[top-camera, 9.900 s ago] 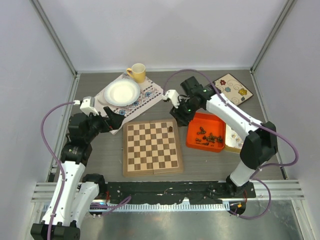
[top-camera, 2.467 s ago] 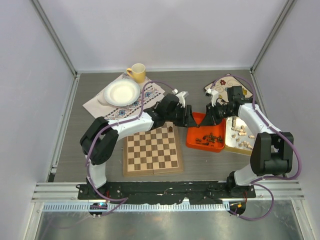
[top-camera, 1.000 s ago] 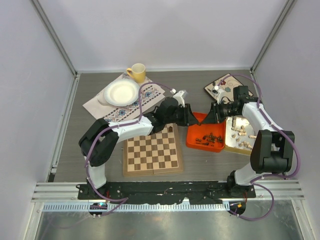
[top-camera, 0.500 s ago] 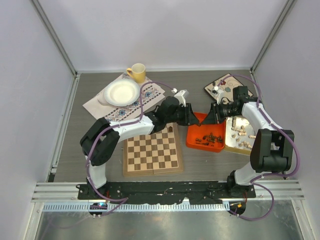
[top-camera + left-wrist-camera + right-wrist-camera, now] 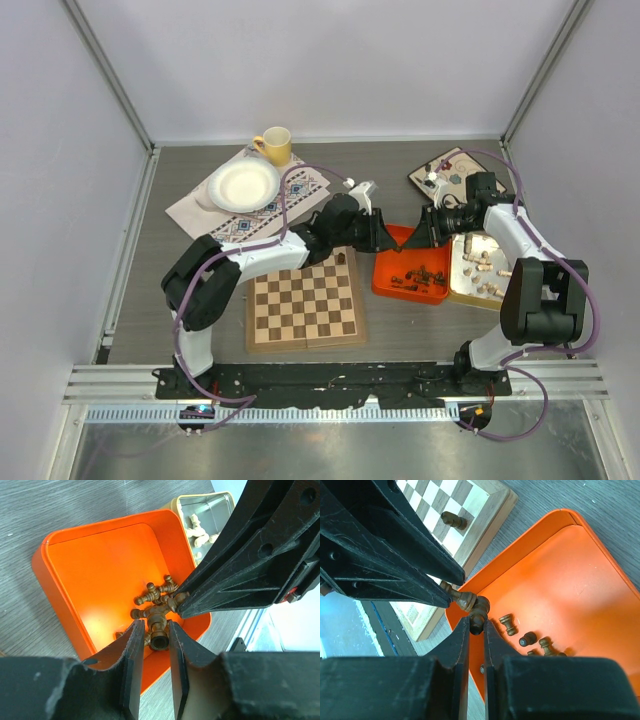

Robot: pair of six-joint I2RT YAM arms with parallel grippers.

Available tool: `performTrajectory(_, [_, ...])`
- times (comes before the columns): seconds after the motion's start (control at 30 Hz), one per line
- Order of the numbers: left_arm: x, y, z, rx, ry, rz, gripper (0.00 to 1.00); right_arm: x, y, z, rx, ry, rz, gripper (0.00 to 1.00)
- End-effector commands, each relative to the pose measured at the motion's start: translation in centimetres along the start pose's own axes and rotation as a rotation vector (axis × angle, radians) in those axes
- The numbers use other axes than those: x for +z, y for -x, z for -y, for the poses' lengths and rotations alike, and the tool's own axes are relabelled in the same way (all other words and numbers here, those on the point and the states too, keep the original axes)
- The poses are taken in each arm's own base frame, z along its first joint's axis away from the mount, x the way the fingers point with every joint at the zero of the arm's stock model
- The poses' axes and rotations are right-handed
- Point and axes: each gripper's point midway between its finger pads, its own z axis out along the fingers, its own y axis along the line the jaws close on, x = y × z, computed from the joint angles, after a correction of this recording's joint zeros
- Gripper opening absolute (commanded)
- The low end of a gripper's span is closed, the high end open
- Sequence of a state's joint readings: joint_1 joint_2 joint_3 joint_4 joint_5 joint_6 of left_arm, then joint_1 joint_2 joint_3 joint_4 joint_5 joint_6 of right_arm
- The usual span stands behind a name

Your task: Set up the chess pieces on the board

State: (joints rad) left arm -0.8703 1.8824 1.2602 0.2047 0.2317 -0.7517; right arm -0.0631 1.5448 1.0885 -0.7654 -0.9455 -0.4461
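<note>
Over the orange tray (image 5: 383, 288) both grippers meet on one dark chess piece (image 5: 160, 637). My right gripper (image 5: 476, 622) is shut on one end of it (image 5: 479, 611). My left gripper (image 5: 155, 627) has its fingers pressed close on either side of the round base. In the top view the left gripper (image 5: 390, 242) reaches in from the left and the right gripper (image 5: 412, 240) from the right. Several dark pieces (image 5: 527, 640) lie loose in the tray. The board (image 5: 305, 300) carries a single dark piece (image 5: 342, 259) near its far right corner.
A cream tray (image 5: 468, 300) with pale pieces (image 5: 480, 262) sits right of the orange one. A floral board (image 5: 465, 180) lies at the back right. A white plate (image 5: 243, 185) on a patterned cloth (image 5: 290, 185) and a yellow cup (image 5: 275, 145) stand at the back left.
Both arms have come together over the orange tray. My left gripper's jaws have narrowed around the dark piece that the right gripper holds.
</note>
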Motion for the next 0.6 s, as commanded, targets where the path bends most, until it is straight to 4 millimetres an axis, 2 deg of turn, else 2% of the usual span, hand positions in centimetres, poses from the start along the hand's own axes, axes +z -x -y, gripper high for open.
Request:
performTrajectory(0.0, [-0.1,1.6,2.1,0.029,-0.059,0.036,0.27,-0.5,1.6,-0.4,-0.048,0.013,0.035,0.01])
performTrajectory(0.07, [-0.2,1.4,2.1,0.028,-0.059,0.032,0.24,-0.5,1.6,-0.4,-0.047,0.013,0.035,0.01])
performTrajectory(0.2, [-0.5,1.4,2.0,0.037,-0.056,0.033,0.05,-0.4,1.5,-0.2,-0.049,0.006,0.030,0.01])
performTrajectory(0.23, [-0.6,1.5,1.9,0.045,-0.048,0.036,0.03,-0.5,1.4,0.0,-0.049,-0.005,0.026,0.01])
performTrajectory(0.37, [-1.9,2.6,1.8,0.089,-0.005,0.057,0.00,-0.6,1.2,0.9,-0.072,-0.063,0.016,0.01])
performTrajectory(0.57, [-5.9,4.2,0.1,0.156,0.116,0.040,0.00,-1.2,1.1,2.2,-0.109,-0.166,0.012,0.01])
